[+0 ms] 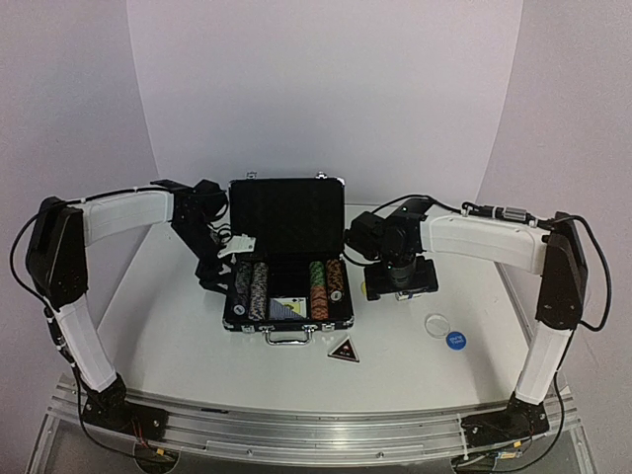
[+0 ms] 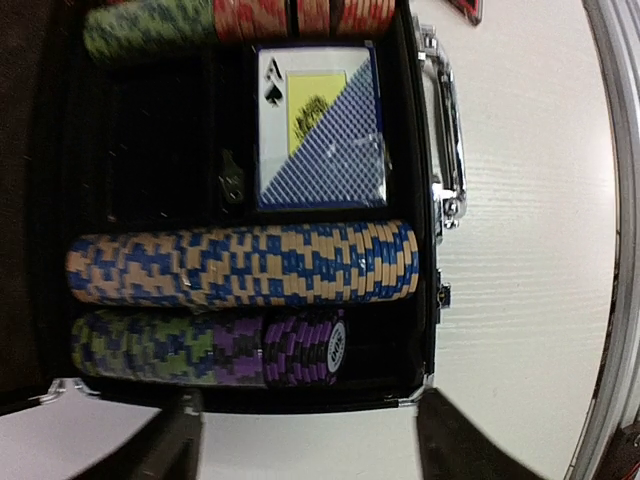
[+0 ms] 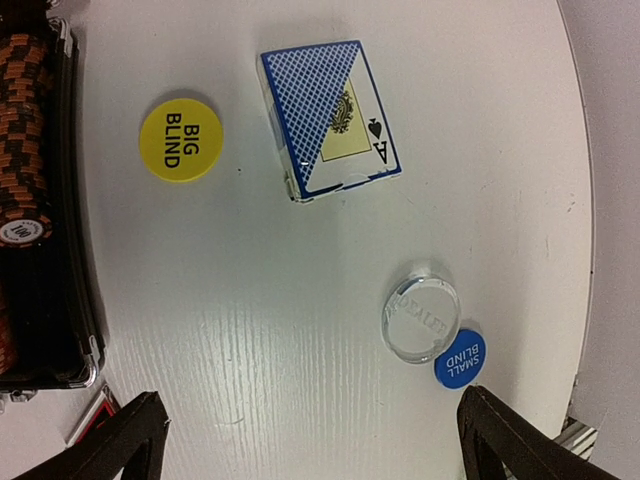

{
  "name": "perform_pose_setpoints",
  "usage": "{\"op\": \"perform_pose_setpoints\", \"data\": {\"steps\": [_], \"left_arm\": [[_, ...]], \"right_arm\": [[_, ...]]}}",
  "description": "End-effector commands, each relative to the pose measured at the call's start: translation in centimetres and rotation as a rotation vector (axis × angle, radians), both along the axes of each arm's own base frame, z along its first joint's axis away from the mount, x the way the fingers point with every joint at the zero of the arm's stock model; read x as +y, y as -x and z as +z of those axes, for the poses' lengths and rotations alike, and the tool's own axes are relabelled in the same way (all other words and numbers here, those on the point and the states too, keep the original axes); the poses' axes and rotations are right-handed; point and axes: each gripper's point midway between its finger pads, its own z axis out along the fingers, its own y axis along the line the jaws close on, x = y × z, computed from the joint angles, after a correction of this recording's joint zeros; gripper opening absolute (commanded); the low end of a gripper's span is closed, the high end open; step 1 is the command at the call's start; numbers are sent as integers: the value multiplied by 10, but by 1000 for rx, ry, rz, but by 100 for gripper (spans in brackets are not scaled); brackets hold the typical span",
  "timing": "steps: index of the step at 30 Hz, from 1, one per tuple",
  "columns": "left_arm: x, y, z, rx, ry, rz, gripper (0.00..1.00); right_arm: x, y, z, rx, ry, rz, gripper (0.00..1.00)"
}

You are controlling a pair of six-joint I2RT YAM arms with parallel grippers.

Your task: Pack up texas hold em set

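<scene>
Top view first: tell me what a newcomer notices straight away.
The open black briefcase in the middle of the table, with rows of striped chips and a blue card deck inside. Right of it, loose on the table: a second deck, a yellow Big Blind disc, and a clear disc beside a blue disc.

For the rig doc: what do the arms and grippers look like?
Left arm and right arm: white link shells, black joints and bases, black cables looping past the elbows. Left gripper and right gripper: black, two-fingered. No markings legible.
</scene>
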Motion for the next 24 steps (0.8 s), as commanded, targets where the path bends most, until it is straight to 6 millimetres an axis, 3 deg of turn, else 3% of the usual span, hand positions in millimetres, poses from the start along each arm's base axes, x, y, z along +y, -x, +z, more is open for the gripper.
{"op": "perform_pose_setpoints", "data": {"steps": [1, 5, 8, 9, 11, 14, 17, 20, 24], "left_arm": [[-22, -30, 126, -293, 255, 64, 100], [-39, -65, 218, -420, 505, 269, 100], [-45, -79, 287, -386, 784, 481, 100], [-42, -84, 305, -362, 881, 566, 100], [-31, -94, 313, -242, 1025, 786, 100], [-17, -95, 291, -64, 1085, 1005, 100], [-5, -80, 245, 88, 1028, 1155, 100], [9, -57, 195, 219, 938, 1282, 100], [29, -18, 134, 341, 804, 1404, 100]], "right_arm": [[-13, -4, 30, -92, -13, -43, 98], [-29, -1, 32, -110, -11, -52, 98], [-38, -3, 26, -90, -61, -53, 98], [-39, -5, 23, -79, -84, -42, 98], [-38, -8, 16, -43, -143, 14, 98], [-44, -16, 10, -2, -199, 63, 98], [-45, -30, 0, 44, -301, 126, 98], [-47, -44, -16, 80, -324, 204, 98], [-63, -69, -33, 110, -297, 230, 98]]}}
